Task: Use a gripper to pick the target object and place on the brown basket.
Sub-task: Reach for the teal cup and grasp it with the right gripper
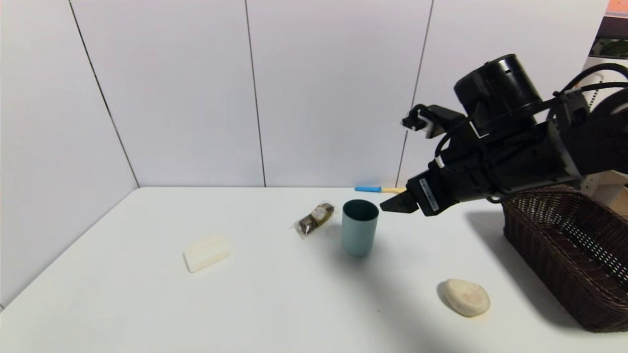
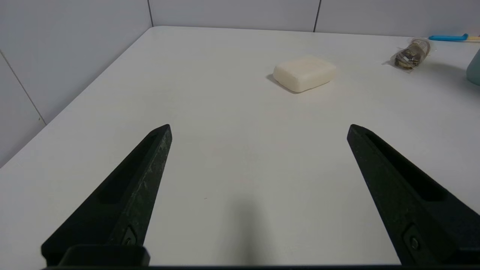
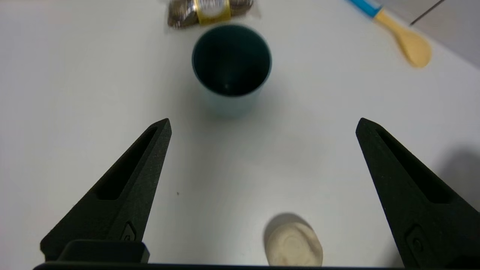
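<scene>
The pale blue-grey cup (image 1: 360, 227) stands upright on the white table, near the middle. It also shows in the right wrist view (image 3: 231, 67), dark inside, ahead of the open fingers. My right gripper (image 1: 400, 202) hangs in the air just right of the cup's rim, apart from it; its jaws stand wide open and empty (image 3: 262, 123). The brown basket (image 1: 571, 245) sits at the table's right edge, under the right arm. My left gripper (image 2: 258, 127) is open and empty, low over the table's left part; it is out of the head view.
A white soap-like bar (image 1: 207, 252) lies at the left. A beige stone-like lump (image 1: 466, 297) lies front right, beside the basket. A wrapped snack (image 1: 315, 218) lies just left of the cup. A blue-handled spoon (image 1: 380, 189) lies by the back wall.
</scene>
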